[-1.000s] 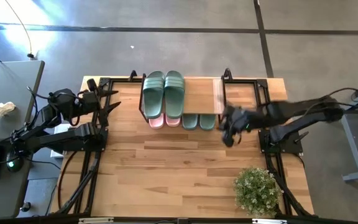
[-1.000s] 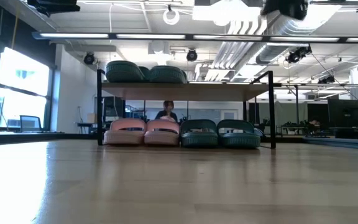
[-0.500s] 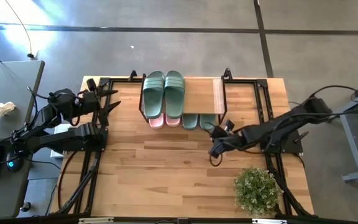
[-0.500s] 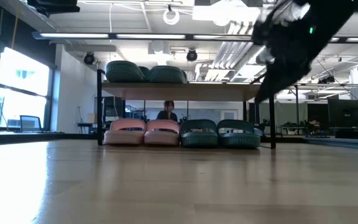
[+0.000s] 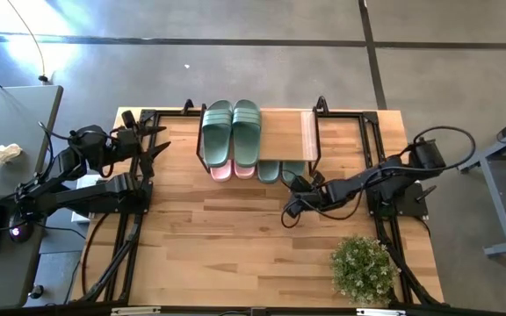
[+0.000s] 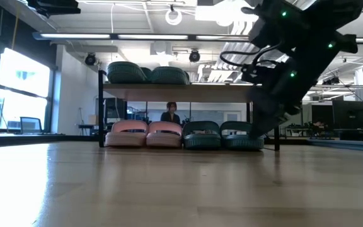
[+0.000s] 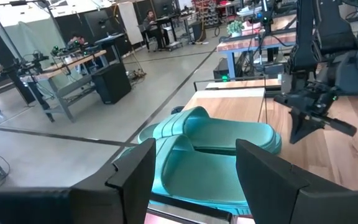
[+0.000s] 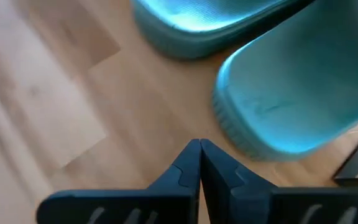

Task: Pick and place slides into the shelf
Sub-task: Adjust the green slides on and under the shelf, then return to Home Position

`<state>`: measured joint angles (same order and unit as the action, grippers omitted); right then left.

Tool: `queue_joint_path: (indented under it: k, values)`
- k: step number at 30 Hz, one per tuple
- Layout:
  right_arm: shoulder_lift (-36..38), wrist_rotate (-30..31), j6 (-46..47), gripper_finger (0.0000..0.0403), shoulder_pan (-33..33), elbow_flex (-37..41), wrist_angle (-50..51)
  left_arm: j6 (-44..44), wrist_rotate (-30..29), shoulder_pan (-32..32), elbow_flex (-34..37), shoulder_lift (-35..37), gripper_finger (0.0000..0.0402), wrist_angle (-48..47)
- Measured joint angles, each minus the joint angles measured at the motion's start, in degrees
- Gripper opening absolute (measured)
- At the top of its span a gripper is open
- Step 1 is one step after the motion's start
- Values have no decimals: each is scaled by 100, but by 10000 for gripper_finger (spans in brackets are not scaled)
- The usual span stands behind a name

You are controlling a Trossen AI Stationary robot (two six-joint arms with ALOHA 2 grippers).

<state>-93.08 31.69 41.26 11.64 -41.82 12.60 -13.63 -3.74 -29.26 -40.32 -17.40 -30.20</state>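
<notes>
The shelf (image 5: 281, 136) stands at the table's far edge. A sage-green pair of slides (image 5: 230, 132) lies on its top plank. On the lower tier a pink pair (image 6: 145, 134) and a second green pair (image 6: 222, 135) stand side by side, heels toward the near edge. My right gripper (image 5: 288, 216) is shut, slanting down just above the tabletop, a little in front of the lower green pair's heels (image 8: 278, 106); nothing is between its fingers. My left gripper (image 7: 194, 180) waits open, raised at the table's left, facing the shelf.
A potted plant (image 5: 361, 268) stands near the table's near right corner. The shelf top's right half is bare plank (image 6: 232, 93). Black frame rails (image 5: 130, 228) run along both table sides. Bare wood lies between shelf and near edge. A person (image 6: 171, 113) sits far behind the shelf.
My right gripper has come down from beside the shelf's right end toward the table's near side and left, tipping further downward. It now hangs low in front of the lower green slides and has stayed shut. The slides have not moved.
</notes>
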Motion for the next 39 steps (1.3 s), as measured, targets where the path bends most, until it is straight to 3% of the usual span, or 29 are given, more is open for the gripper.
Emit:
queue_joint_path:
  k: [6, 18, 28, 33, 39]
  values:
    - [0, 429, 77, 0, -181, -1, -1, 0, 2, 0, 0, 1, 205, 0]
    - [0, 401, 234, 0, -558, -2, 34, -97, -42, 0, 0, -1, 205, 2]
    - [13, 373, 121, 0, -323, -5, -160, -107, -42, 1, 0, 2, 205, 2]
    - [269, 53, -27, 0, -37, -246, -245, -107, -42, 0, 0, -1, 205, 2]
    - [998, -1025, -1390, 0, 157, -1329, -59, -56, 103, 0, 1, -1, 205, 117]
